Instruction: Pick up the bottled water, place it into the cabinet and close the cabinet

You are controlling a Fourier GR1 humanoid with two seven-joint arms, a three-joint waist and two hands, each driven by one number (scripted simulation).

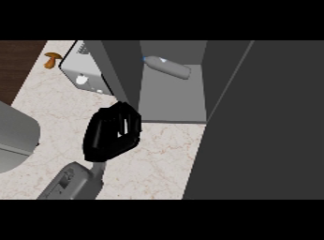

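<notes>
**Bottle lies in the open cabinet, left hand at its left side wall**

The clear plastic water bottle (172,68) lies on its side on the floor of the grey box-shaped cabinet (173,101), far back. It is set at a slant, with its blue cap end pointing to the view's upper left. Its body looks pale grey and see-through.

The dark grey cabinet door stands open: it fills the view's right side.

The black left hand (111,132) is over the beige marbled counter (158,154), its fingers relaxed and fairly straight, holding nothing. Its fingertips are right at the lower front edge of the cabinet's left side wall. Whether they touch it is unclear.

A white boxy appliance (84,71) stands left of the cabinet.
</notes>
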